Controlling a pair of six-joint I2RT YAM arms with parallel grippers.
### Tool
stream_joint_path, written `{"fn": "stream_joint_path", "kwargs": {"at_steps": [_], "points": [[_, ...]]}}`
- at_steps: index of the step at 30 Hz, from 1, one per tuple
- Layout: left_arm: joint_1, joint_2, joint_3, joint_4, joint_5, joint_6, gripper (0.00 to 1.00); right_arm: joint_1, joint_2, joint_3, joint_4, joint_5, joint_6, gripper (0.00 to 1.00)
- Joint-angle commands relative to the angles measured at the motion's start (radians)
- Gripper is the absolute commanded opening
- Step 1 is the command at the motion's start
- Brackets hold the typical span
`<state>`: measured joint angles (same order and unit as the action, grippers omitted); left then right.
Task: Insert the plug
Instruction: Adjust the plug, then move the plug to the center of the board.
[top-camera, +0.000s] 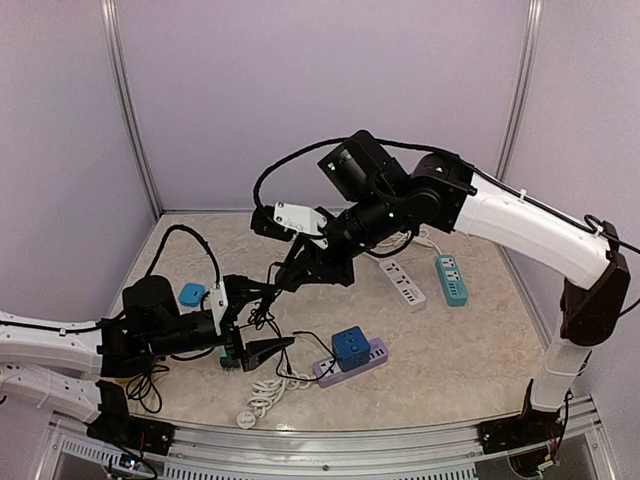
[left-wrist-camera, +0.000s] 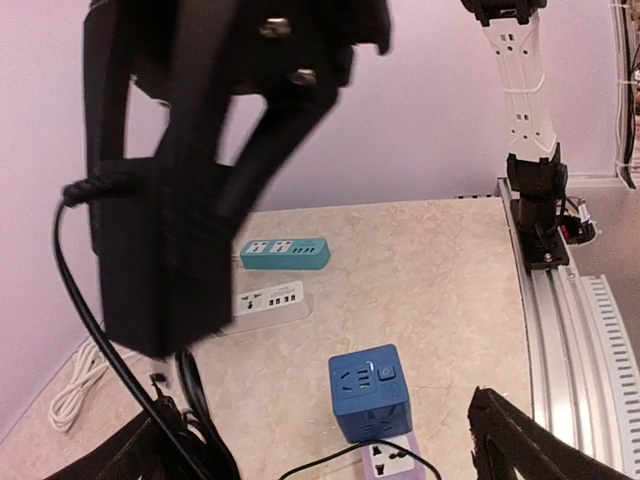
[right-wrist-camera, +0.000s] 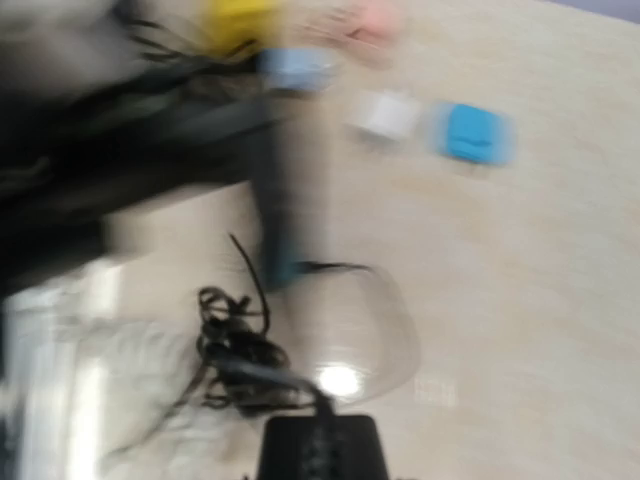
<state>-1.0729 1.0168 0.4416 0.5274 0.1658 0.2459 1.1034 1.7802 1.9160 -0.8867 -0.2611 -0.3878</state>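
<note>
Worktop (top-camera: 470, 350) first: what does the top view give that the wrist views lack?

Both arms at once. The right arm (top-camera: 520, 215) reaches from the lower right to mid-frame, with the right gripper (top-camera: 288, 272) pointing down-left. The left arm (top-camera: 60, 345) enters at the lower left, its left gripper (top-camera: 272, 318) released and aimed right.

And the strips?

A teal power strip (top-camera: 451, 279) and a white power strip (top-camera: 403, 283) lie side by side right of centre. A purple power strip (top-camera: 352, 366) sits at lower centre with a blue cube adapter (top-camera: 350, 347) on it.

Where is the plug?

Only the left wrist view shows it clearly. The black plug (left-wrist-camera: 150, 250) is in the upper left of that frame, clenched in the right gripper above the worktop, and its black cable (left-wrist-camera: 90, 330) trails down. That view also shows the cube's socket face, and the left fingers (left-wrist-camera: 500, 440) stand wide apart at the bottom corners.

The right wrist view?

Blurred. There is a dark block at the bottom edge, a cable tangle (right-wrist-camera: 235, 345) at mid-left and a small blue shape (right-wrist-camera: 475, 135) at the upper right.
</note>
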Motion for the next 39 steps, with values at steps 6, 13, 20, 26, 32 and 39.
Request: {"fn": "stream_joint_path", "kwargs": {"at_steps": [6,13,20,26,32,39], "points": [[0.024,-0.152,-0.037,-0.089,-0.214,0.202,0.99,-0.222,0.263,0.574,0.044,0.513,0.157,0.0],[0.062,-0.235,-0.096,-0.152,-0.134,0.179,0.99,-0.291,0.184,0.383,0.246,0.483,0.183,0.0],[0.067,-0.193,-0.134,-0.339,0.155,0.223,0.83,-0.284,0.183,0.132,0.095,0.357,0.211,0.0],[0.069,0.012,-0.062,-0.332,0.233,0.228,0.74,-0.283,0.105,-0.111,0.208,0.29,0.255,0.0],[0.096,0.278,0.097,-0.384,0.36,0.307,0.72,-0.282,0.056,-0.233,0.264,0.266,0.211,0.0],[0.098,0.465,0.193,-0.387,0.329,0.322,0.66,-0.282,0.014,-0.328,0.291,0.264,0.186,0.0]]}}
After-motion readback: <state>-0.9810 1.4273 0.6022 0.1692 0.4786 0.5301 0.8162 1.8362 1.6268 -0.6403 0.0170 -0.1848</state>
